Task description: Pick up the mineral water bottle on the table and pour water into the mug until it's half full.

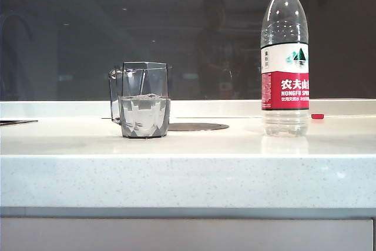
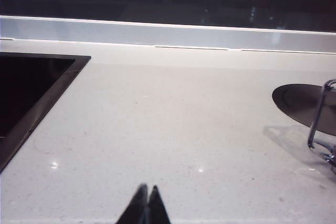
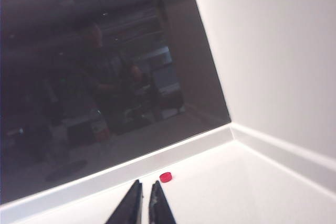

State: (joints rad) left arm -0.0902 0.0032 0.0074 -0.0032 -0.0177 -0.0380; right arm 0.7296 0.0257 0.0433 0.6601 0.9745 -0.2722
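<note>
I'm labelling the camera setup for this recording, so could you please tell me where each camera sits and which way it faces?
Exterior view: low, level with the white speckled stone table, facing the dark window; it shows the clear grey faceted mug, the tall clear red-labelled mineral water bottle and a small red cap; no arm shows.
Left wrist view: low over the table, facing the window; the shut left gripper shows.
Right wrist view: tilted towards the window corner; the shut right gripper shows.
Shared: the exterior and right wrist views both show the cap.
</note>
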